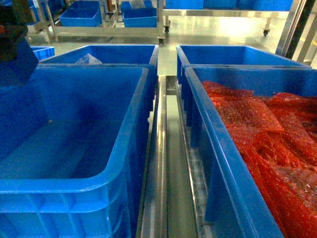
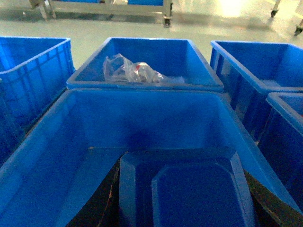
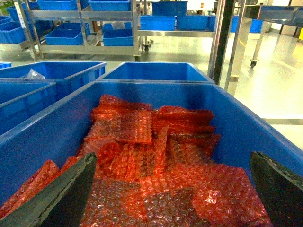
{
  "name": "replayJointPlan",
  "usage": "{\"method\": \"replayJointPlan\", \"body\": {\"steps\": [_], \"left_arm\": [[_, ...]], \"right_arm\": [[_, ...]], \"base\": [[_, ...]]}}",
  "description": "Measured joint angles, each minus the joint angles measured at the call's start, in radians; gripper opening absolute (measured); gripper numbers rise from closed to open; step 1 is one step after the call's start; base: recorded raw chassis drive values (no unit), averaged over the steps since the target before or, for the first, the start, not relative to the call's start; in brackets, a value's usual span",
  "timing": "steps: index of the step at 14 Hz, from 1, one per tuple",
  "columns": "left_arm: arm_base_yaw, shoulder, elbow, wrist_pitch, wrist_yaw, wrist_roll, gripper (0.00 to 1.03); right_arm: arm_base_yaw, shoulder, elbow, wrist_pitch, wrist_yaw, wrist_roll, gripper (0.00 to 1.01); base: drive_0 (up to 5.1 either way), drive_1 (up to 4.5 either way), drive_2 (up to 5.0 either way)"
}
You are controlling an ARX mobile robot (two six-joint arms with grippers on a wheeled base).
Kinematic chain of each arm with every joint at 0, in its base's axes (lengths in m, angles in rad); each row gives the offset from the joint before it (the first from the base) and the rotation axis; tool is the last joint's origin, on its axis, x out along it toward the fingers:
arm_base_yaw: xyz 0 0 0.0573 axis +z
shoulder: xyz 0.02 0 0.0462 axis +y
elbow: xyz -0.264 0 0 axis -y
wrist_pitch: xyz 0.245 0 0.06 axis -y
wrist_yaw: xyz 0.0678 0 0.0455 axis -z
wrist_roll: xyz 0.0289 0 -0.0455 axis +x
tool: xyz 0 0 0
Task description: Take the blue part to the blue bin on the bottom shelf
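— Where's the blue part [image 2: 184, 189] sitting for you?

— You're holding it in the left gripper [image 2: 182, 208], jaws closed on it, directly above the empty blue bin [image 2: 52, 156] on the bottom shelf [image 1: 161, 163] — so the drop is straight down. Its long axis I can't tell.

— And the right gripper [image 3: 173, 189]?

— Its jaws are gaping wide, holding nothing, over the neighbouring bin [image 3: 265, 137] of red bubble-wrap packets [image 3: 156, 161]. A clear bag [image 2: 130, 71] is lying in the bin behind.

left bin [image 1: 74, 144] | divider rail [image 1: 161, 163] between | right bin [image 1: 233, 168] (bags [image 1: 277, 148] inside)
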Motion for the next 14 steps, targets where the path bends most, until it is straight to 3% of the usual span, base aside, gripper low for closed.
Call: {"method": "replayJointPlan", "body": {"steps": [3, 6, 10, 14], "left_arm": [[0.037, 0.23, 0.13, 0.009, 0.032, -0.03, 0.44], [0.018, 0.256, 0.149, 0.002, 0.051, -0.045, 0.44], [0.02, 0.249, 0.153, -0.009, 0.04, -0.041, 1.0], [0.018, 0.217, 0.137, -0.013, 0.022, -0.04, 0.98]], "right_arm": [[0.0, 0.0, 0.0, 0.0, 0.0, 0.0, 0.98], [0.0, 0.0, 0.0, 0.0, 0.0, 0.0, 0.98], [0.0, 0.0, 0.0, 0.0, 0.0, 0.0, 0.98], [0.0, 0.0, 0.0, 0.0, 0.0, 0.0, 0.98]], "base": [[0.0, 0.0, 0.0], [0.0, 0.0, 0.0], [0.0, 0.0, 0.0], [0.0, 0.0, 0.0]]}}
